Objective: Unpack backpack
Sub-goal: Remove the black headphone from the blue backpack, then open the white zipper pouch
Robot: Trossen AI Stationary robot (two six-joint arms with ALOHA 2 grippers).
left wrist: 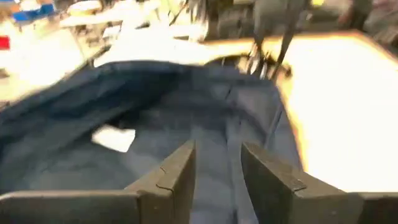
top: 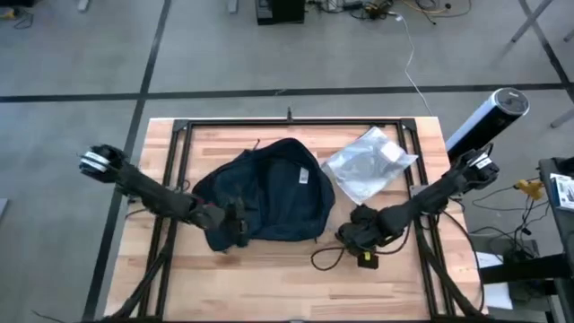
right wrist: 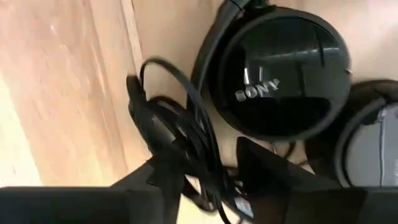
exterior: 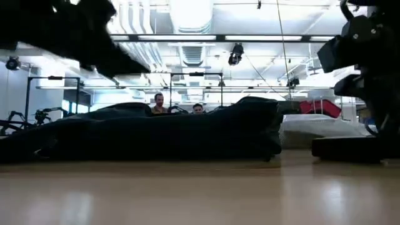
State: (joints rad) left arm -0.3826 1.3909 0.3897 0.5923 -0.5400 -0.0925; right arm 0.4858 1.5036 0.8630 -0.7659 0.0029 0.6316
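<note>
"SONY" on black headphones earcup.

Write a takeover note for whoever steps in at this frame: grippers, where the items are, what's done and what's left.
Left gripper: jaws open, nothing between them, at the backpack near its left edge.
Right gripper: jaws open around the cable of the black headphones, which lie on the table right of the backpack.
Silvery pouch lies on the table behind the headphones.
Done: headphones and pouch are outside the bag.
Left: whether anything remains inside cannot be seen; check the interior.
</note>
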